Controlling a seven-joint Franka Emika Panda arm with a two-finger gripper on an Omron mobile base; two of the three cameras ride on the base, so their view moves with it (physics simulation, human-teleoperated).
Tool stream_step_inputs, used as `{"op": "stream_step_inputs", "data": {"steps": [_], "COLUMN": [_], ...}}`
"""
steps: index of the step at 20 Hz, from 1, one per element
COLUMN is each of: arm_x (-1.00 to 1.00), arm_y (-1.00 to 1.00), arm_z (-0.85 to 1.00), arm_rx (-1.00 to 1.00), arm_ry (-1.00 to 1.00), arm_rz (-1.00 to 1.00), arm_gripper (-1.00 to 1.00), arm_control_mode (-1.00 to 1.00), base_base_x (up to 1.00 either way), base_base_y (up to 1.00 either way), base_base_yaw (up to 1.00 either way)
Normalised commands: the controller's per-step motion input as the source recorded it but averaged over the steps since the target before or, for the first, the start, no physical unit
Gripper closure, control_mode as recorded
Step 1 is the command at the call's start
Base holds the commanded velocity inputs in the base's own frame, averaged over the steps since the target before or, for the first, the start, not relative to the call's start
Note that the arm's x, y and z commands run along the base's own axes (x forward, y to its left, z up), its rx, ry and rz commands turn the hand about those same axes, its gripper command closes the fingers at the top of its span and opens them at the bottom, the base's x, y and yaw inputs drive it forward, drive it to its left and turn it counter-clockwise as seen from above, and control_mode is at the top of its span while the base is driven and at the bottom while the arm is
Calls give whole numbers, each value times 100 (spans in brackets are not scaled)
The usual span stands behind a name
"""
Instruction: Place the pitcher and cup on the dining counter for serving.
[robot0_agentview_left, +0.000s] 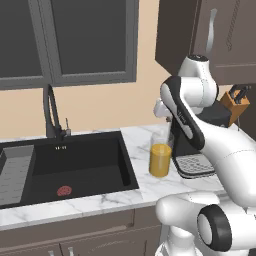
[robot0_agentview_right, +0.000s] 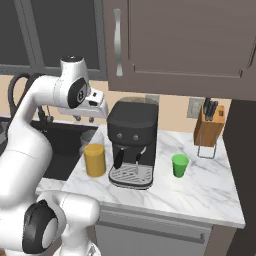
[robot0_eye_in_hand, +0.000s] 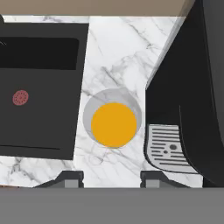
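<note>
We're looking at a kitchen corner with dark cabinets over a white veined marble counter (robot0_agentview_right: 210, 192). Biggest thing set into it is the black sink (robot0_agentview_left: 65, 167) on the left, matte and square, with a dark faucet (robot0_agentview_left: 50, 112) behind. Right of that sits a boxy black coffee machine (robot0_agentview_right: 132, 142) with a ribbed silver drip tray, and it crowds the pitcher's right side. The pitcher (robot0_agentview_left: 160, 155) is tall clear glass, round, with orange-yellow juice inside, standing between sink and machine. The little green tapered cup (robot0_agentview_right: 180, 165) sits right of the machine, near a wooden knife block (robot0_agentview_right: 207, 127). The gripper (robot0_eye_in_hand: 112, 178) hangs above the pitcher, fingers partly spread, nothing in them.
</note>
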Motion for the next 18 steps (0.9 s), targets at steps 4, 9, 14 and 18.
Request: {"op": "stream_step_inputs", "data": {"steps": [4, 9, 14, 18], "arm_x": [-22, -60, -18, 6], "arm_y": [7, 47, 39, 1], "arm_z": [0, -29, -62, -71], "arm_rx": [-1, 0, 0, -5], "arm_ry": [-1, 0, 2, 11], "arm_rz": [1, -10, -36, -39], "arm_gripper": [-100, -100, -100, -100], "arm_control_mode": [-100, -100, -100, -100], "base_base_x": [0, 0, 0, 0], "base_base_y": [0, 0, 0, 0], "base_base_yaw": [0, 0, 0, 0]}}
